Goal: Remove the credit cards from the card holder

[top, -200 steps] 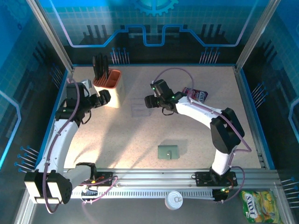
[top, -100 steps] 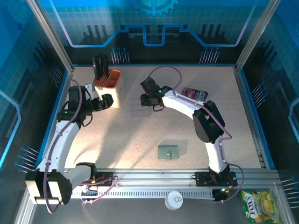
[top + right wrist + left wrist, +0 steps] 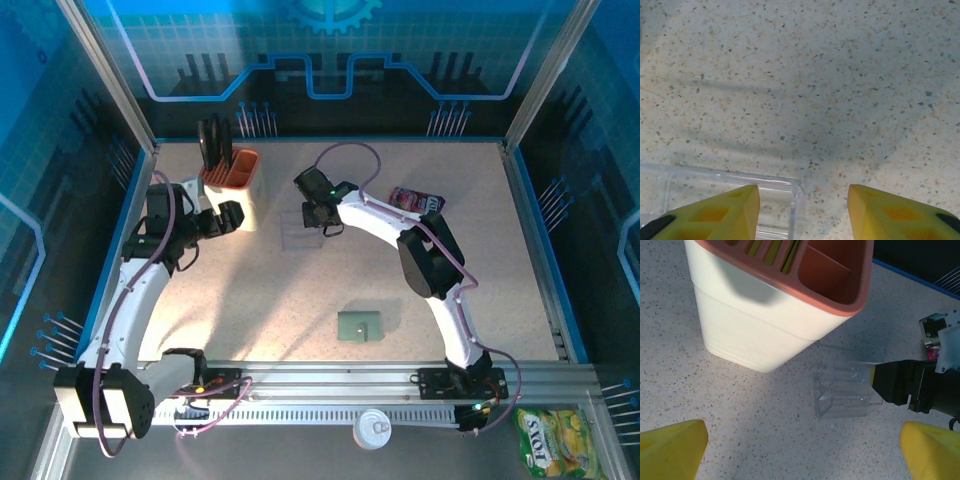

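The tabletop [image 3: 740,410] looks matt and speckled, the clear box [image 3: 845,396] glossy plastic, the cup [image 3: 755,325] smooth plastic.

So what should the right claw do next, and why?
Probably open wider. The right gripper is only part open, with its yellow fingers on either side of the clear box wall, so opening should give them more room around that wall.

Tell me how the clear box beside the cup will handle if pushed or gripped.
The clear plastic box looks thin-walled and empty, so probably light; a nudge would likely slide it on the table. Its glossy walls may slip in the right gripper, and a hard pinch might flex them.
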